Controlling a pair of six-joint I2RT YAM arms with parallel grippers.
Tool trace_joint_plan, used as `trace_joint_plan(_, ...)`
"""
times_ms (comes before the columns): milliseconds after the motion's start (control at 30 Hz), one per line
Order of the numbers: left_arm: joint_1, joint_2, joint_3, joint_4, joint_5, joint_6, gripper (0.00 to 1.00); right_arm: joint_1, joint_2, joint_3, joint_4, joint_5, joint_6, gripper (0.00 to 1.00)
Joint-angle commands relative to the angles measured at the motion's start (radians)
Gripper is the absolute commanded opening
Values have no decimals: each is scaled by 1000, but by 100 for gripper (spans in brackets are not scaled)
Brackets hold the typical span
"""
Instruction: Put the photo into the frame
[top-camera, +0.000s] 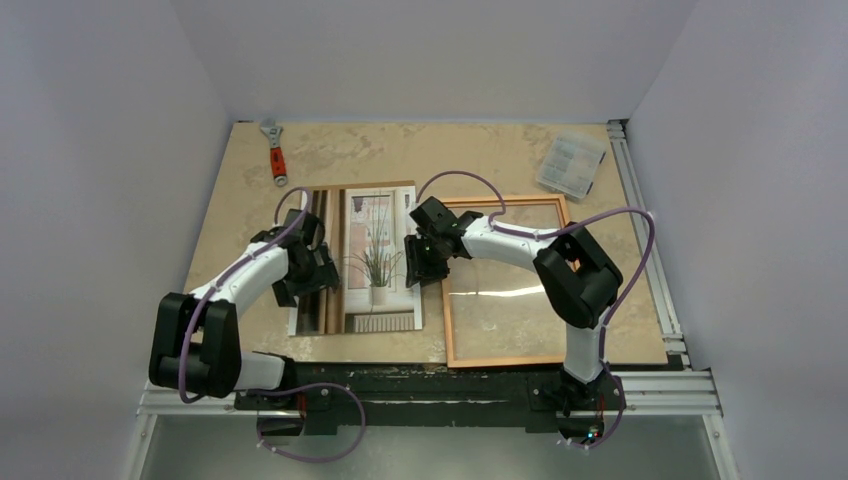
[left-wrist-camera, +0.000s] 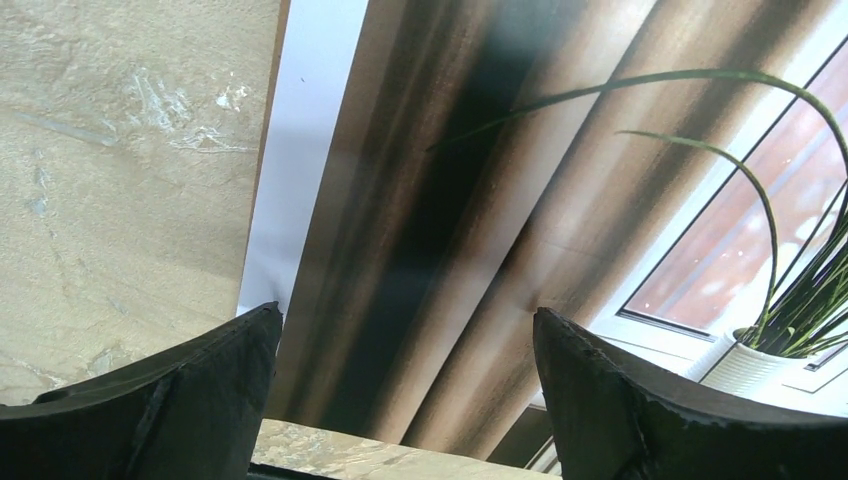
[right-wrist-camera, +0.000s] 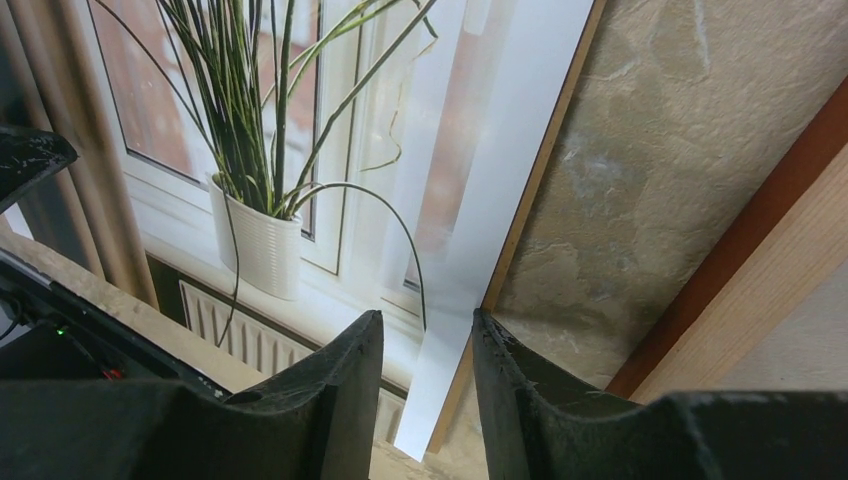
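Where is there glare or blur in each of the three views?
Top external: a bright streak of glare crosses the inside of the frame. Left wrist: the photo is very near, its curtain stripes look soft. Right wrist: a pale sheen washes over its white border.

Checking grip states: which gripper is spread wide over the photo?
The left gripper: its jaws stand far apart above the curtain side of the photo, while the right gripper leaves only a narrow gap at the white edge.
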Motion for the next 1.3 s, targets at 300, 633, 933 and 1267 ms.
trace_joint_plan(300, 57, -13, 6, -19, 0, 14, 93, -3, 13, -15, -10, 35, 6, 39)
trace_joint_plan(633, 87, -18, 32, -35, -54, 0, 99, -3, 39, 1, -39, 76, 5, 45)
trace_joint_plan(933, 90, 61, 27, 72, 158, 58, 94, -2, 43, -5, 56, -45, 39, 48)
trace_joint_plan(1267, 90, 20, -4, 163, 351, 62, 84, -9, 32, -41, 205, -220, 121, 48)
